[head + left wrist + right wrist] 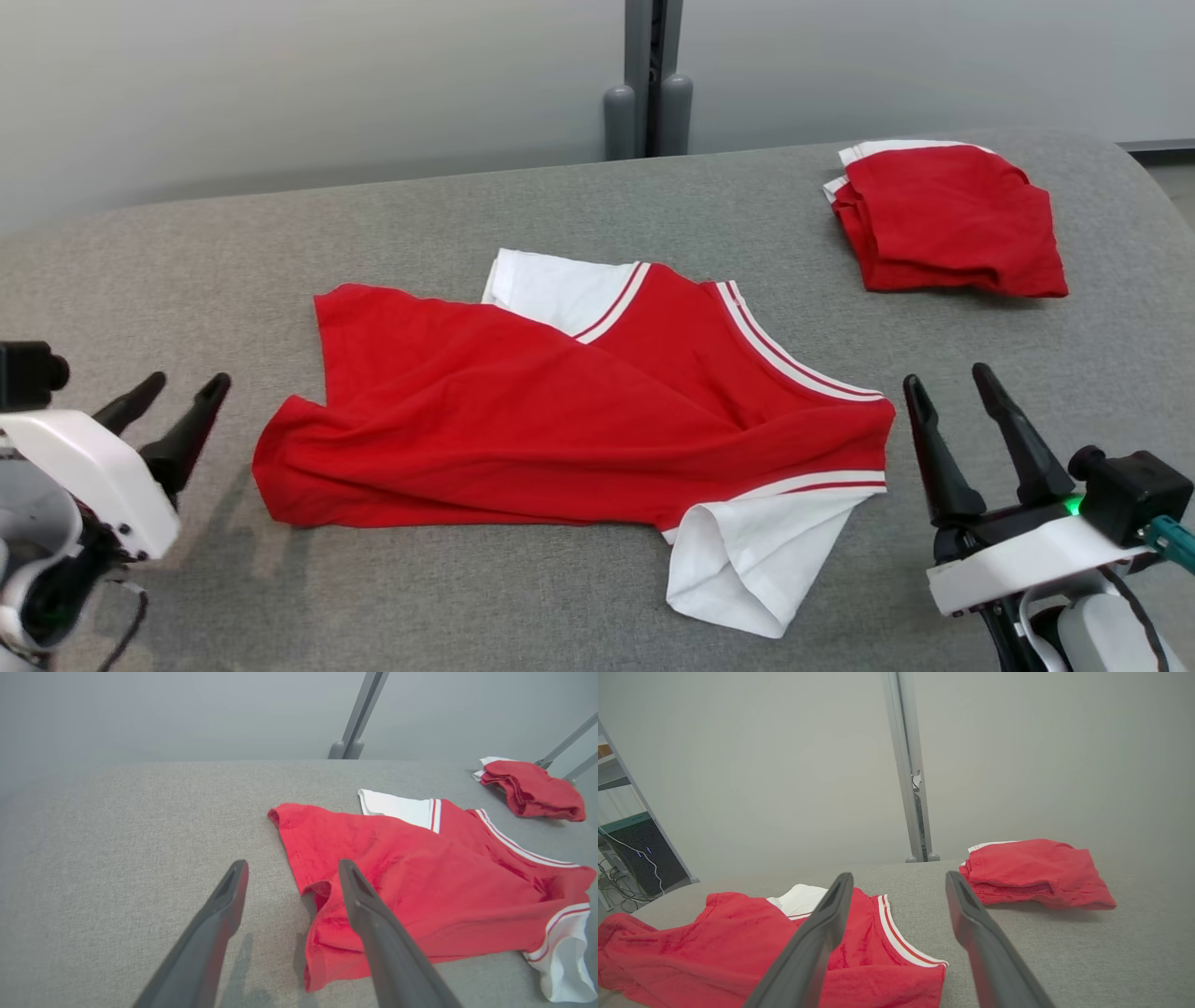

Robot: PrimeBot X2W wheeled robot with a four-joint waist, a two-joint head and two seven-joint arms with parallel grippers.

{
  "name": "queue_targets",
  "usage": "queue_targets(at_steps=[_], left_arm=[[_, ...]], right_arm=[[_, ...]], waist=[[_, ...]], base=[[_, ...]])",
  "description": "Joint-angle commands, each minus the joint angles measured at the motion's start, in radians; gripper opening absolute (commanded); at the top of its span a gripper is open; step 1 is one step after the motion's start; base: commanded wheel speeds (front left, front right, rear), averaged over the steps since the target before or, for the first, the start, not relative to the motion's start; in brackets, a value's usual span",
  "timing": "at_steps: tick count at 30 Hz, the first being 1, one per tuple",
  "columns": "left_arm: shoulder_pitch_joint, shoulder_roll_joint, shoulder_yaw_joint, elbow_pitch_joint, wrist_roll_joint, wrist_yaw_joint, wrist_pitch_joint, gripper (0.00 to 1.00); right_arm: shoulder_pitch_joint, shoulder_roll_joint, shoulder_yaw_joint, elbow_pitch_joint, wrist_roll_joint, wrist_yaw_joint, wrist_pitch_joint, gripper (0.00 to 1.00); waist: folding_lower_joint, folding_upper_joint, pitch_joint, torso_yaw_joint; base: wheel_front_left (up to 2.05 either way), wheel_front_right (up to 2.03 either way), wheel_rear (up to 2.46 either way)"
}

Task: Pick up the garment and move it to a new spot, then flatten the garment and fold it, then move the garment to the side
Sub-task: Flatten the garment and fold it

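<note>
A red garment (pixel 560 420) with white sleeves and striped trim lies partly folded on the grey table (pixel 187 261), its lower edge doubled over. My left gripper (pixel 182 383) hovers open just left of the garment's lower left corner, holding nothing. In the left wrist view the garment (pixel 420 877) lies to the right of that gripper (pixel 292 865), and the right finger overlaps the hem. My right gripper (pixel 948 378) stands open beside the garment's right edge, empty. From the right wrist the garment (pixel 738 942) spreads to the lower left of the right gripper (pixel 899 877).
A second red garment (pixel 948 224), folded into a bundle, rests at the far right of the table; it is also seen as a bundle (pixel 532 788) from the left wrist and as a bundle (pixel 1036 872) from the right. A grey post (pixel 649 75) rises behind the table's far edge.
</note>
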Motion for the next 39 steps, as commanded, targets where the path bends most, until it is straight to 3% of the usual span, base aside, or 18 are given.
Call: queue_targets(at_steps=[1,10,21,32,39], left_arm=[[0.027,-0.011,0.003,-0.019,0.011,0.011,-0.027,1.0],[0.133,-0.096,0.005,-0.174,0.104,0.105,-0.238,1.0],[0.267,-0.214,0.005,-0.251,0.204,0.224,-0.492,1.0],[0.267,-0.281,-0.028,-0.23,0.216,0.223,-0.53,1.0],[0.257,-0.292,-0.03,-0.2,0.217,0.213,-0.54,1.0]], right_arm=[[0.006,-0.005,0.004,-0.002,0.001,0.0,-0.004,1.0],[0.026,-0.027,0.044,0.016,0.011,0.0,-0.004,1.0],[0.102,-0.061,0.151,-0.008,-0.007,0.0,0.03,1.0],[0.114,-0.064,0.272,0.034,0.005,0.0,0.187,1.0],[0.085,-0.036,0.26,0.108,-0.039,0.0,0.243,1.0]], waist=[[0.0,-0.0001,-0.004,0.012],[0.0,-0.0001,-0.017,0.054],[0.0,-0.0001,-0.032,0.069],[0.0,-0.0001,-0.014,0.089],[0.0,-0.0001,-0.011,0.108]], base=[[0.0,0.0,0.0],[0.0,0.0,0.0],[0.0,0.0,0.0],[0.0,0.0,0.0],[0.0,0.0,0.0]])
